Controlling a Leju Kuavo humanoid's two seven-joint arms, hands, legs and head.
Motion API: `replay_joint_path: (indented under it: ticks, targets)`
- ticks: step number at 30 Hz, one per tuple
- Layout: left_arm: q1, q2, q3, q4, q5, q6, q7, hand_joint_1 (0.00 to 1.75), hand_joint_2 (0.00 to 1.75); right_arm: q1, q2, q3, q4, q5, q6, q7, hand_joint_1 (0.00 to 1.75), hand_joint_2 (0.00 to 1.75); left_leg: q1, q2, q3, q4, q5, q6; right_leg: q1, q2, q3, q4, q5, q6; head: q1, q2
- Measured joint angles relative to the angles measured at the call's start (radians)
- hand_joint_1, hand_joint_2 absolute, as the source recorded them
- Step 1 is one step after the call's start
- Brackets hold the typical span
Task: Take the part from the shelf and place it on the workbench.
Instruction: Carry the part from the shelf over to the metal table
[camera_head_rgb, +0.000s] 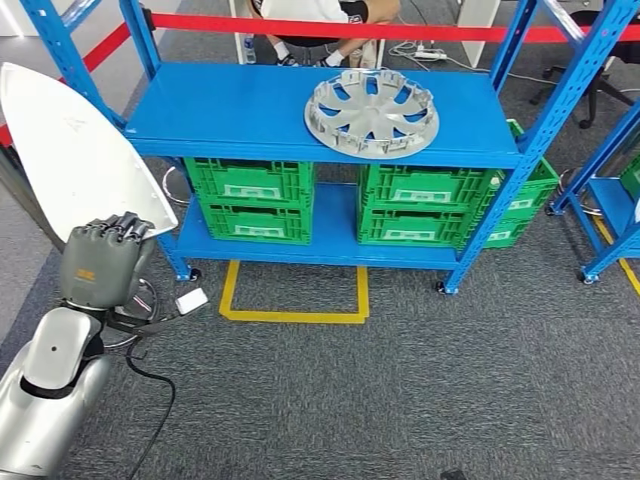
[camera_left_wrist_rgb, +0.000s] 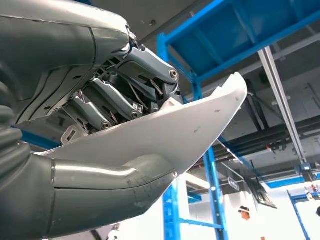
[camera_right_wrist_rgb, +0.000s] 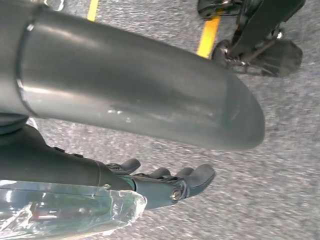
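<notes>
- Grey carpet is lying under a blue shelf (camera_head_rgb: 249, 105), with a yellow taped rectangle (camera_head_rgb: 294, 295) marked on the floor in front of it.
- At the left of the head view, the white part (camera_head_rgb: 72, 140) – a smooth, pointed panel – is being held off the shelf, in the air beside the shelf's left post.
- The left robot hand (camera_head_rgb: 102, 262) is gripping the part's lower edge; in the left wrist view its dark fingers (camera_left_wrist_rgb: 113, 95) are curling over one face of the part (camera_left_wrist_rgb: 181, 132) while the thick grey thumb (camera_left_wrist_rgb: 113, 182) is pressing on the other.
- The right robot hand (camera_right_wrist_rgb: 166, 182) is hanging over the carpet – its fingers are lying loosely extended, close side by side, and are holding nothing.
- A silver wheel cover (camera_head_rgb: 371, 112) is lying flat on the top shelf, toward the right.
- Green crates (camera_head_rgb: 249, 200) are sitting in stacks on the lower shelf, with another green crate (camera_head_rgb: 528, 200) standing just past the right post.
- A small white box (camera_head_rgb: 191, 301) and a black cable (camera_head_rgb: 155, 385) are attached to the left arm at its wrist.
- Behind a red barrier bar (camera_head_rgb: 324, 27), a person's legs (camera_head_rgb: 309, 45) are showing.
</notes>
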Motion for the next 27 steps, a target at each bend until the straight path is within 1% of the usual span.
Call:
replay_joint_path:
  ticks: [1,2,3,4,5,6,7,8,9,10,11,12,13,14,15,16,17,18,19,20,21,22,23,24,25,27]
  targets:
    - [-0.001,-0.001,0.000,0.001,0.000,0.000,0.000,1.75,1.75,0.000,0.000,0.000,0.000,0.000,0.000,0.000,0.00,0.00,-0.002,0.000,-0.016,0.000,0.013,0.005,0.000,0.000,-0.017,0.066,-0.052,0.002,0.002,0.000]
    - [-0.001,-0.001,0.000,0.002,0.000,-0.001,0.000,1.75,1.75,0.000,0.000,0.000,0.000,0.000,0.000,0.000,0.00,0.00,-0.006,0.000,-0.033,0.001,0.026,0.007,0.000,0.000,-0.028,0.132,-0.087,0.003,0.002,0.000]
    - [-0.001,-0.001,0.000,0.003,0.000,-0.001,0.000,1.75,1.75,0.000,0.000,0.000,0.000,0.000,0.000,0.000,0.00,0.00,-0.009,0.000,-0.050,0.002,0.040,0.008,0.000,0.000,-0.031,0.182,-0.097,0.003,0.003,0.000]
    - [-0.001,-0.002,-0.001,0.004,0.000,-0.001,-0.001,1.75,1.75,0.000,0.000,0.000,0.000,0.000,0.000,0.000,0.00,0.00,-0.012,0.000,-0.068,0.002,0.053,0.008,0.000,0.000,-0.020,0.201,-0.084,0.001,0.003,0.000]
    - [-0.001,-0.002,-0.001,0.005,0.001,-0.001,-0.001,1.75,1.75,-0.001,0.000,0.000,0.000,0.000,0.000,0.000,0.00,0.00,-0.015,0.000,-0.085,0.003,0.066,0.007,0.000,0.001,0.008,0.186,-0.056,-0.003,0.003,0.000]
    - [-0.001,-0.002,-0.002,0.006,0.001,-0.002,-0.001,1.75,1.75,-0.001,0.000,0.000,0.000,0.000,0.000,0.000,0.00,0.00,-0.017,-0.001,-0.100,0.003,0.079,0.006,0.003,0.001,0.053,0.136,-0.031,-0.009,0.003,0.000]
    - [-0.001,-0.002,-0.002,0.006,0.002,-0.002,-0.002,1.75,1.75,-0.003,0.000,0.000,0.000,0.000,0.000,0.000,0.00,0.00,-0.019,-0.002,-0.114,0.004,0.091,0.004,0.007,0.002,0.114,0.062,-0.023,-0.017,0.003,0.000]
    - [-0.002,-0.003,-0.002,0.006,0.002,-0.002,-0.002,1.75,1.75,-0.004,-0.001,0.000,0.000,0.000,0.000,0.000,0.00,0.00,-0.020,-0.001,-0.125,0.004,0.103,0.001,0.011,0.002,0.173,-0.023,-0.031,-0.023,0.002,0.000]
    - [-0.002,-0.003,-0.001,0.007,0.003,-0.002,-0.002,1.75,1.75,-0.005,-0.001,0.000,0.000,0.000,0.000,-0.001,0.00,0.00,-0.018,0.000,-0.133,0.004,0.117,-0.004,0.016,0.003,0.215,-0.087,-0.041,-0.027,0.001,0.000]
    - [-0.003,-0.003,-0.002,0.007,0.003,-0.002,-0.002,1.75,1.75,-0.004,-0.001,0.000,0.001,0.000,0.000,-0.001,0.00,0.00,-0.015,0.001,-0.139,0.002,0.128,-0.009,0.021,0.003,0.237,-0.128,-0.050,-0.029,0.001,0.000]
    - [-0.003,-0.004,-0.002,0.007,0.003,-0.002,-0.002,1.75,1.75,-0.004,-0.002,0.000,0.001,0.000,0.000,-0.001,0.00,0.00,-0.012,0.002,-0.142,-0.001,0.140,-0.014,0.025,0.003,0.237,-0.146,-0.046,-0.030,0.001,0.000]
    - [-0.003,-0.004,-0.003,0.008,0.003,-0.002,-0.002,1.75,1.75,-0.003,-0.002,0.000,0.001,0.000,0.000,-0.001,0.00,0.00,-0.009,0.001,-0.146,-0.004,0.144,-0.019,0.025,0.002,0.232,-0.148,-0.033,-0.034,0.002,0.000]
    - [-0.002,-0.004,-0.004,0.008,0.003,-0.002,-0.002,1.75,1.75,-0.002,-0.002,0.000,0.001,0.000,0.000,-0.001,0.00,0.00,-0.007,-0.001,-0.152,0.002,0.130,-0.025,0.024,0.001,0.228,-0.153,-0.022,-0.040,0.002,0.000]
    - [-0.002,-0.004,-0.004,0.009,0.004,-0.002,-0.002,1.75,1.75,-0.002,-0.002,0.000,0.001,0.000,0.000,0.000,0.00,0.00,-0.006,-0.003,-0.162,0.027,0.100,-0.030,0.022,-0.001,0.222,-0.158,-0.009,-0.047,0.001,0.000]
    - [-0.002,-0.003,-0.005,0.010,0.005,-0.002,-0.002,1.75,1.75,-0.002,-0.002,0.000,0.002,0.000,0.000,0.000,0.00,0.00,-0.004,-0.005,-0.178,0.074,0.054,-0.036,0.020,-0.003,0.215,-0.159,0.002,-0.053,0.001,0.000]
    - [-0.002,-0.002,-0.006,0.011,0.006,-0.002,-0.002,1.75,1.75,-0.002,-0.002,0.000,0.002,0.000,0.000,0.000,0.00,0.00,-0.003,-0.006,-0.196,0.140,0.004,-0.042,0.020,-0.003,0.203,-0.157,0.011,-0.056,0.000,0.000]
    - [-0.001,-0.002,-0.007,0.012,0.007,-0.003,-0.002,1.75,1.75,-0.002,-0.002,0.000,0.002,0.000,0.000,0.000,0.00,0.00,0.000,-0.006,-0.212,0.213,-0.034,-0.046,0.019,-0.004,0.189,-0.153,0.018,-0.057,-0.001,0.000]
    - [-0.001,-0.002,-0.007,0.013,0.007,-0.003,-0.002,1.75,1.75,-0.002,-0.002,0.000,0.002,0.000,0.000,0.000,0.00,0.00,0.003,-0.006,-0.221,0.268,-0.054,-0.050,0.018,-0.005,0.176,-0.148,0.025,-0.056,-0.001,0.000]
    - [-0.001,-0.002,-0.008,0.014,0.008,-0.003,-0.002,1.75,1.75,-0.002,-0.002,0.000,0.002,0.000,0.000,0.000,0.00,0.00,0.005,-0.006,-0.214,0.291,-0.054,-0.054,0.016,-0.005,0.161,-0.141,0.030,-0.053,0.000,0.000]
    - [-0.001,-0.002,-0.008,0.015,0.008,-0.003,-0.002,1.75,1.75,-0.002,-0.002,0.000,0.002,0.000,0.000,0.000,0.00,0.00,0.008,-0.006,-0.189,0.276,-0.038,-0.058,0.013,-0.005,0.147,-0.132,0.034,-0.050,0.000,0.000]
    - [-0.001,-0.002,-0.008,0.016,0.009,-0.003,-0.002,1.75,1.75,-0.002,-0.002,0.000,0.002,0.000,0.000,0.000,0.00,0.00,0.010,-0.006,-0.147,0.227,-0.014,-0.061,0.010,-0.005,0.134,-0.121,0.036,-0.047,-0.001,0.000]
    - [-0.002,-0.002,-0.008,0.016,0.009,-0.003,-0.002,1.75,1.75,-0.002,-0.003,0.000,0.002,0.000,0.000,0.000,0.00,0.00,0.012,-0.006,-0.100,0.162,-0.001,-0.063,0.008,-0.005,0.121,-0.110,0.038,-0.044,-0.001,0.000]
    - [-0.003,-0.002,-0.008,0.016,0.009,-0.003,-0.002,1.75,1.75,-0.003,-0.003,0.000,0.002,0.000,0.000,0.000,0.00,0.00,0.011,-0.007,-0.060,0.102,0.006,-0.062,0.007,-0.005,0.109,-0.099,0.040,-0.039,-0.001,0.000]
    - [-0.004,-0.002,-0.008,0.016,0.009,-0.002,-0.002,1.75,1.75,-0.003,-0.003,0.000,0.002,0.000,0.000,0.000,0.00,0.00,0.010,-0.008,-0.036,0.060,0.004,-0.059,0.007,-0.004,0.100,-0.092,0.043,-0.033,-0.001,0.000]
    - [-0.004,-0.002,-0.008,0.016,0.009,-0.002,-0.002,1.75,1.75,-0.003,-0.003,0.000,0.002,0.000,0.000,-0.001,0.00,0.00,0.008,-0.009,-0.027,0.040,-0.001,-0.055,0.007,-0.004,0.092,-0.087,0.048,-0.026,-0.001,0.000]
    - [-0.004,-0.002,-0.008,0.016,0.009,-0.003,-0.002,1.75,1.75,-0.002,-0.003,0.000,0.002,0.000,0.001,-0.001,0.00,0.00,0.006,-0.009,-0.034,0.032,0.006,-0.040,0.006,-0.003,0.083,-0.084,0.058,-0.010,0.000,0.000]
